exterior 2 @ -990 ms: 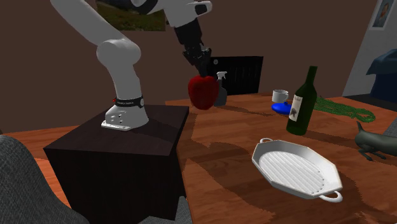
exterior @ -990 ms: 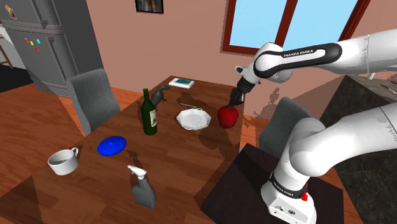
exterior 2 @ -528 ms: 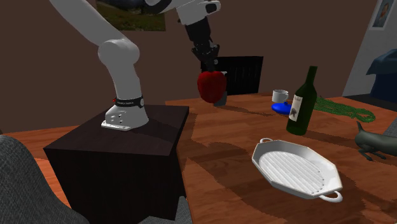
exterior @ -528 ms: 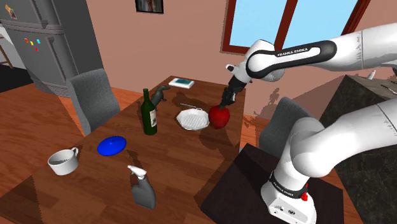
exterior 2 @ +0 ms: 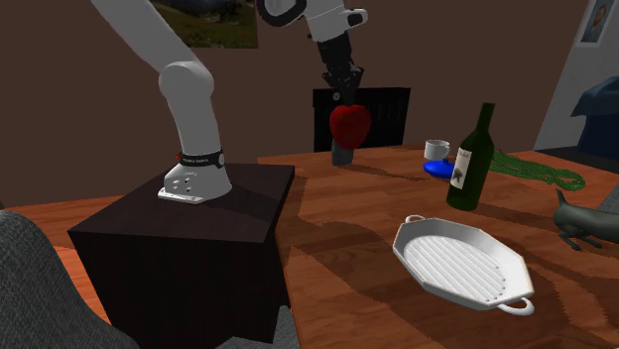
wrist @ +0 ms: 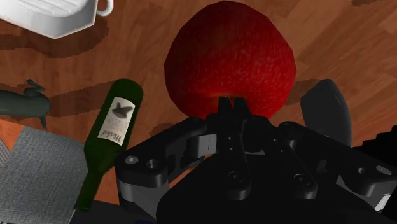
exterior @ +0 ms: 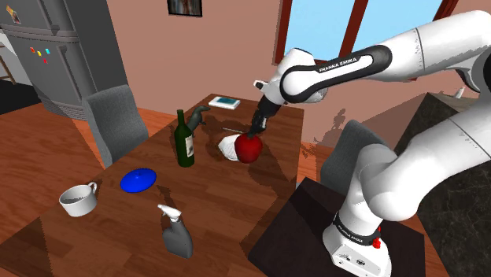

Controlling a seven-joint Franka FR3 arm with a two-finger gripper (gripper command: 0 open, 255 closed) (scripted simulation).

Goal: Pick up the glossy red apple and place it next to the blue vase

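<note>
**Apple in transit – carry to vase**

The apple is held clear of the table, hanging under the gripper. In the shoulder view it is seen in front of the white dish. The fingers are drawn in close and pinch the apple at its top, judged from the wrist view.

The vase, drawn as a low blue form, lies well apart from the apple, toward the shoulder view's left. The bottle stands between the two, and the mug stands near the vase on its far side.

Step in hand: carry, then set down.
- Height is best kept until the bottle is passed, since a tall upright thing is easily tipped by a swung load.
- The pinch is narrow and high, so a slow, even traverse is advised.
- Bare table just beside the vase is to be aimed for, not the vase itself.
- Release is best left until the apple is borne by the table, because a round fruit may roll.

Not resolved:
- The finger contact is largely masked by the gripper's own body in the wrist view.
- The dish is partly covered by the apple in the shoulder view.
- The clearance under the apple cannot be judged.
- A grey shape beside the gripper in the wrist view is not identified.
</note>
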